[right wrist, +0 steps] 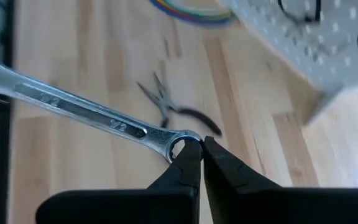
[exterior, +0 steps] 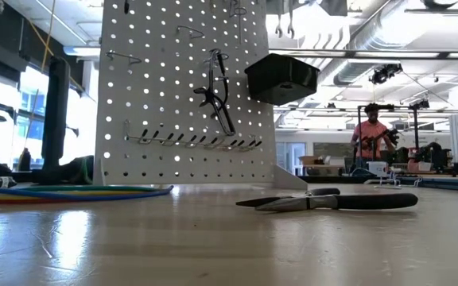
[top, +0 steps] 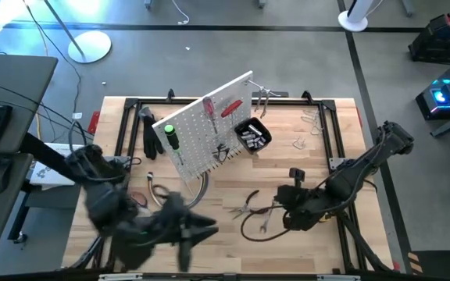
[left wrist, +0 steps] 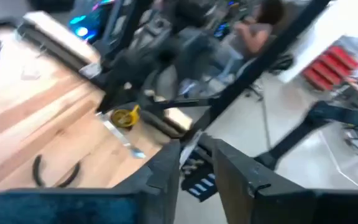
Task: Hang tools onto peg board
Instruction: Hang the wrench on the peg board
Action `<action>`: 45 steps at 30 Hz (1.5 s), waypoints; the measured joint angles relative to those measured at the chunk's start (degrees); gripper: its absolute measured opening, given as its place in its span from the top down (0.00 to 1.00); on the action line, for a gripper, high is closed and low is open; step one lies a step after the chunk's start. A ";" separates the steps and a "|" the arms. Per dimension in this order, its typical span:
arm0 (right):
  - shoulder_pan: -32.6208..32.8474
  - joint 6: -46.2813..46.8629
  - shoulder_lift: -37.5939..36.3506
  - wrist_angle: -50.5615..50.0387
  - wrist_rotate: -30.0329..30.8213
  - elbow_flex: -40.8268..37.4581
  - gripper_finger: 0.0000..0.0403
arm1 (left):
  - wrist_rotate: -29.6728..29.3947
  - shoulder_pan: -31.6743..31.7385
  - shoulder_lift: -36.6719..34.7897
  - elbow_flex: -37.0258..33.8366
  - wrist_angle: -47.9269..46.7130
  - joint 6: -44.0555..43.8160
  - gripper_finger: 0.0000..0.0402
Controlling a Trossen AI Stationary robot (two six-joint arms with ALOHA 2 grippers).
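Item: silver wrench (right wrist: 86,112), rigid, smooth, likely slippery; right claw (right wrist: 201,163) clamped on its ring end above counter (right wrist: 104,180). Left claw (left wrist: 197,171): partly open, empty. Peg board (top: 209,125) well apart.

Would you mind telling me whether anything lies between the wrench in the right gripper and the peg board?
The right gripper is shut on the silver wrench. Black-handled pliers lie on the table between it and the peg board; lifted over them, nothing visible blocks it.

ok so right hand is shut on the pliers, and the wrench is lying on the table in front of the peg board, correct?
Swapped. In the right wrist view, the right hand is shut on the silver wrench, lifted above the table; the pliers lie on the table in front of the peg board.
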 joint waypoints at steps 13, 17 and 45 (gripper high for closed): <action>0.18 -11.28 0.11 3.55 0.67 3.98 1.00 | 21.96 16.91 11.72 0.03 -1.43 -17.63 0.58; -0.10 -12.38 1.44 3.25 0.82 3.28 1.00 | 24.25 18.88 13.97 0.02 2.12 -20.12 0.58; -1.65 -18.54 3.08 6.39 3.53 3.26 1.00 | 39.04 23.21 20.18 0.04 5.65 -27.37 0.58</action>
